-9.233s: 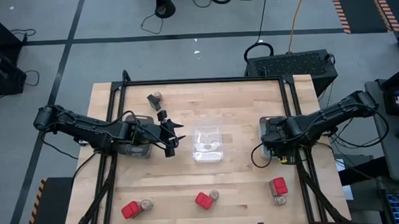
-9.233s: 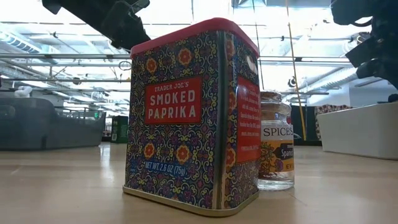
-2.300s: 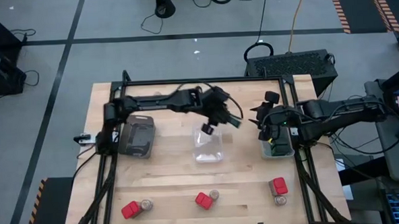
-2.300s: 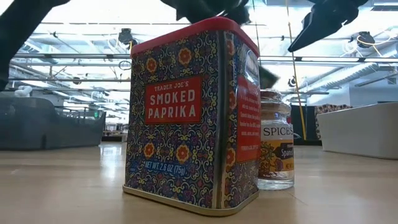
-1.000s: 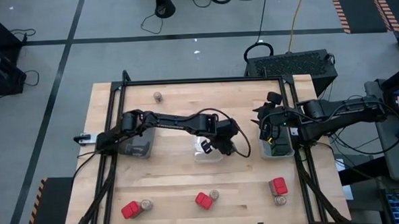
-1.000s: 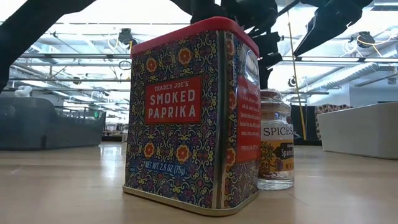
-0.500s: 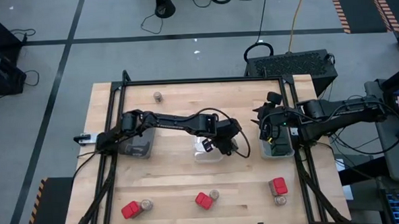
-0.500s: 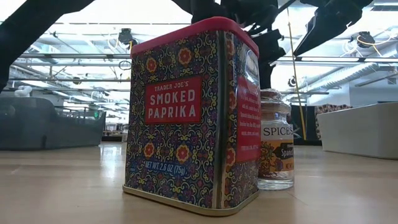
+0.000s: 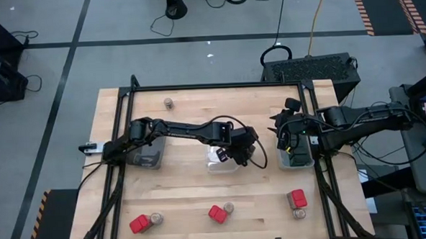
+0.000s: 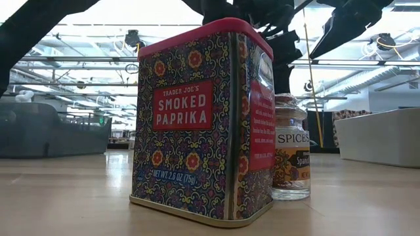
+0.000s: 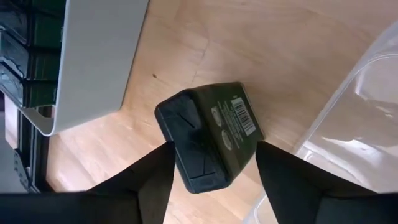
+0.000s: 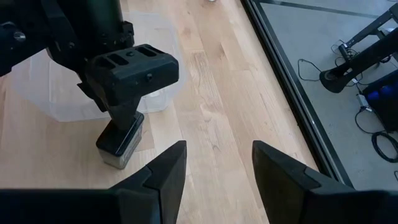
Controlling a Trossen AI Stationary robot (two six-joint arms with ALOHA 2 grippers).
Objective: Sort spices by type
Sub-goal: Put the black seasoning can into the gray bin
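My left gripper [image 9: 240, 154] reaches past the right side of the clear tray [image 9: 221, 162] at the table's middle and is shut on a black spice box [image 11: 211, 134]. The right wrist view shows that box [image 12: 121, 144] upright, with its base down at the wood beside the tray. My right gripper [image 9: 280, 131] is open, empty, and hovers above the far end of the right-hand tray [image 9: 299, 157]. Red boxes [image 9: 217, 214] paired with round jars [image 9: 229, 207] stand along the near edge. One more jar [image 9: 167, 103] stands by the far edge. My left gripper pinches the black box between its two fingers at the lid end [image 11: 186, 149], one finger [image 11: 163, 168] on each of two opposite sides. The fingers come from above, pointing down. The box stands upright below them, its base [image 12: 117, 162] at the tabletop.
A grey tray [image 9: 146, 147] sits at the table's left. Further red box and jar pairs stand near-left [image 9: 139, 223] and near-right [image 9: 298, 198]. In the low view a smoked paprika tin [image 10: 203, 118] and a jar [image 10: 291, 147] fill the foreground. Bare wood lies between the trays and the near row.
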